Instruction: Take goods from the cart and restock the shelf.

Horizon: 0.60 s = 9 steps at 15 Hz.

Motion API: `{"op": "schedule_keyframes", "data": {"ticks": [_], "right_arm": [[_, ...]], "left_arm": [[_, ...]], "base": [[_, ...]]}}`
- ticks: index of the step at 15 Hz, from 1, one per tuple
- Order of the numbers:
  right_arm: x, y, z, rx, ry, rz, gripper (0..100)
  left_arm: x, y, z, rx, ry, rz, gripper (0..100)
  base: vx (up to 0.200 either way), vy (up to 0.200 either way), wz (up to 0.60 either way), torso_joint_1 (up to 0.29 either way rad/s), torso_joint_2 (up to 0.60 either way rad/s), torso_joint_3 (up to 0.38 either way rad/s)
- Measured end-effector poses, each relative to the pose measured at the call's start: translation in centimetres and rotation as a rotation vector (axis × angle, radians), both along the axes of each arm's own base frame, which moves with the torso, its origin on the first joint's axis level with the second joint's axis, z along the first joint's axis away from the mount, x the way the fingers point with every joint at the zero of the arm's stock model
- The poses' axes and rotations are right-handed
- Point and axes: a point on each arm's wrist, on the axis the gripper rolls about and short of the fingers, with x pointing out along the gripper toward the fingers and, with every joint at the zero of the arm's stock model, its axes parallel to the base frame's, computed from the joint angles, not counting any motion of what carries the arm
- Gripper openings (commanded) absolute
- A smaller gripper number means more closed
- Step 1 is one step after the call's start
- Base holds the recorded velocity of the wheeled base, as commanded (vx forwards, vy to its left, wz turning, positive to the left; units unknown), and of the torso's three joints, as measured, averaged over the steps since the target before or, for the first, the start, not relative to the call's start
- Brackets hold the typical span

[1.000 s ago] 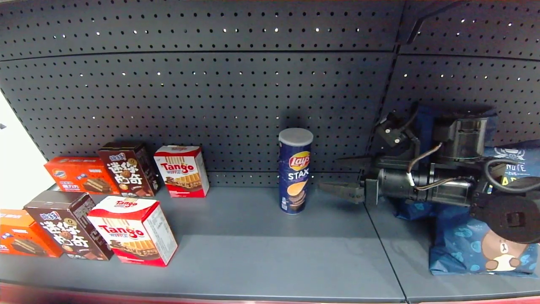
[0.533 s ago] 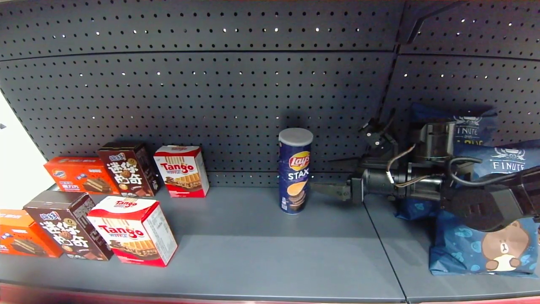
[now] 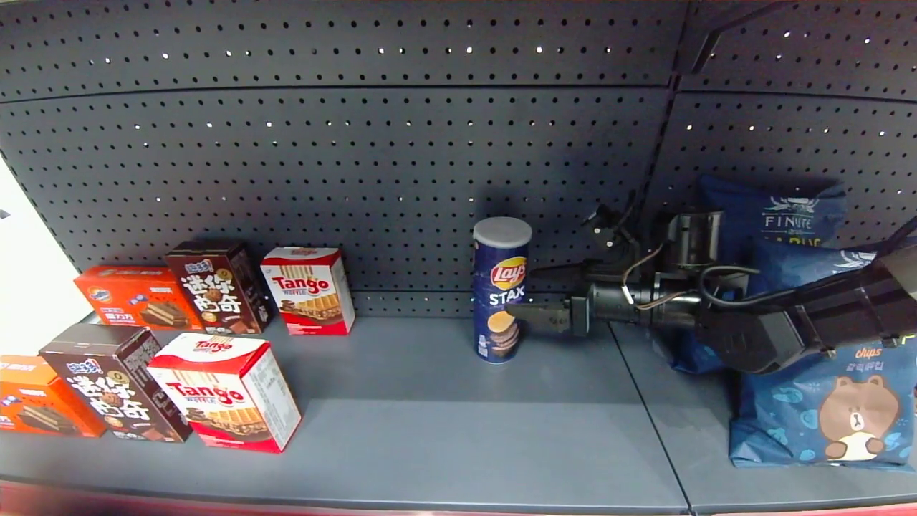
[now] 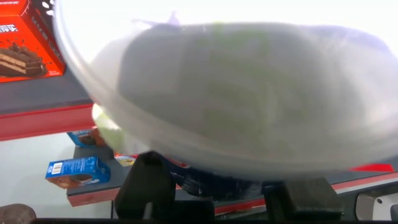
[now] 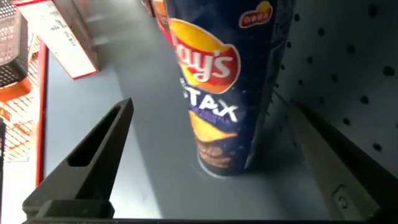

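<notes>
My right claw [image 3: 526, 292] gapes wide at the glossy cylindrical chip can [image 3: 501, 290]. It stands upright on the smooth grey shelf [image 3: 430, 430].

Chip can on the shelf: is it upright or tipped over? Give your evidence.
Upright. The chip can stands on its base on the shelf, grey lid uppermost, between the right gripper's open fingers.

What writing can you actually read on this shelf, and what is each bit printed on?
"Lay's" and "STAX": on the can.
"Tango": on the front wafer box and the back wafer box.
"FINUTE": on the rear blue bag.
"chips": on the front blue bag.
Brown boxes: large Chinese characters, not clear enough to quote.
Orange boxes: print too small to read.
</notes>
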Motion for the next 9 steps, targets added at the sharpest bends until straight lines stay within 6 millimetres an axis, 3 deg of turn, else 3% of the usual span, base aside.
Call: {"op": "schedule_keyframes", "data": {"ticks": [9], "right_arm": [[2.0, 1.1, -1.8, 0.004, -0.038, 0.089, 100]], "left_arm": [[-0.1, 0.0, -0.1, 0.003, 0.000, 0.011, 0]], "base": [[0.000, 0.000, 0.00, 0.000, 0.00, 0.000]]}}
